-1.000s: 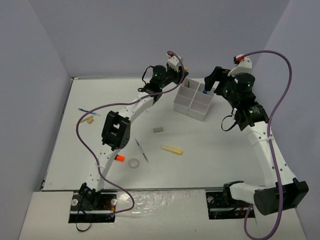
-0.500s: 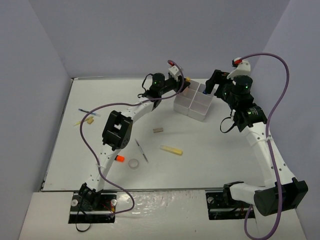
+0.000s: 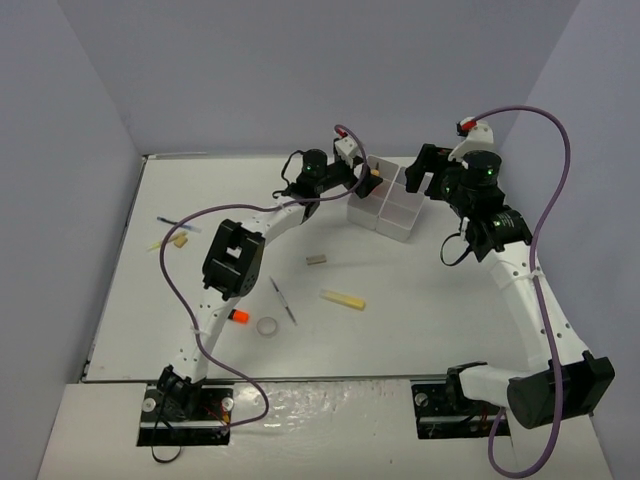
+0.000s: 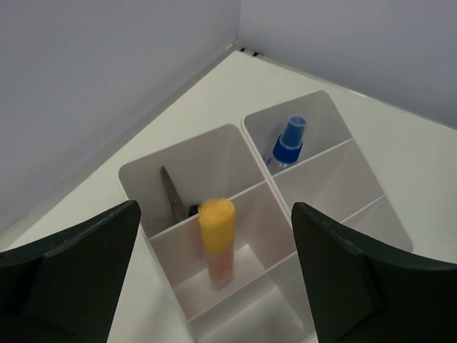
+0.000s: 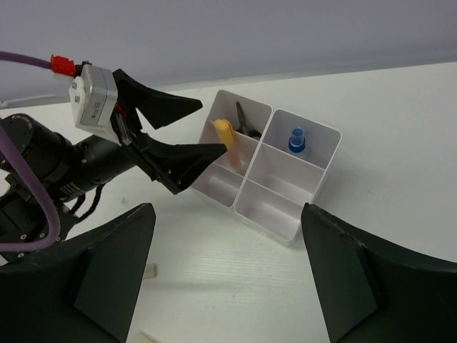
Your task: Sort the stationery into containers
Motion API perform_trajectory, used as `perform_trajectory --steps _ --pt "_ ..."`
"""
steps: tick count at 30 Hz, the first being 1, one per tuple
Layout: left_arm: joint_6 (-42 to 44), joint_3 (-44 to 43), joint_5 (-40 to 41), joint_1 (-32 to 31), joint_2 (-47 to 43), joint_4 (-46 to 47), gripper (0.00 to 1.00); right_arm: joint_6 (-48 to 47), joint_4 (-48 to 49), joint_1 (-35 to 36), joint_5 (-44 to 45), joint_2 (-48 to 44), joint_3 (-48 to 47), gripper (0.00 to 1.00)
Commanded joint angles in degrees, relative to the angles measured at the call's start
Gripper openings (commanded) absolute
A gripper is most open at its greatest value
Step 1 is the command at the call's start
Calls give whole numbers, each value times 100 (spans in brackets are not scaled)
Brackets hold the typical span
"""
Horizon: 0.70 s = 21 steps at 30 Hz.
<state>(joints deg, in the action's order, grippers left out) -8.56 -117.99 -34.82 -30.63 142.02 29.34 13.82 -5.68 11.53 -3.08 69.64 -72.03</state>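
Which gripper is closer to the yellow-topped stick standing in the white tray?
Left. The left gripper hangs open right over the stick; the right gripper is off the tray's opposite side.

Top view looks down from above and behind; both wrist views share the tray (image 4: 214, 150), close up.

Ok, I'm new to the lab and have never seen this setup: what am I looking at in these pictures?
Two robot arms are bolted to a table. One picture looks down from above; two come from wrist cameras. Both arms reach a white divided tray holding scissors, a blue-capped bottle and a yellow-capped stick. The left claw and right claw are open, holding nothing. Loose on the table: yellow bar, small grey block, thin grey stick, tape ring, orange-capped marker.
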Motion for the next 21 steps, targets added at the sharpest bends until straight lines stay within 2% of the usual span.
perform_trajectory --steps 1,3,5,7,10,11,13,15,19,21 --pt "362 -168 -163 123 -1471 -447 88 3 89 -37 -299 -100 60 80" --pt "633 -120 -157 154 -1919 -1162 89 15 59 -37 -341 -178 145 80" --pt "829 -137 -183 233 -2326 -2253 92 41 23 -28 -342 -223 216 80" --pt "1679 -207 -375 476 -3004 -3427 94 47 18 -28 -439 -292 335 80" --pt "3594 -328 -874 910 -3778 -5809 94 39 4 -10 -726 -317 491 80" --pt "4784 -315 -1088 1012 -4040 -6973 94 12 -9 -10 -801 -290 518 80" --pt "6457 -134 -971 1296 -4417 -8657 94 -53 -63 -10 -978 -251 532 80" --pt "7580 493 -146 1352 -4828 -10088 94 -131 -113 0 -1111 -207 508 80" --pt "8412 2219 1298 1453 -5502 -10634 94 -267 -127 16 -1390 -180 436 80" --pt "8663 2782 1338 1593 -5609 -10680 94 -307 -135 20 -1444 -206 438 80"
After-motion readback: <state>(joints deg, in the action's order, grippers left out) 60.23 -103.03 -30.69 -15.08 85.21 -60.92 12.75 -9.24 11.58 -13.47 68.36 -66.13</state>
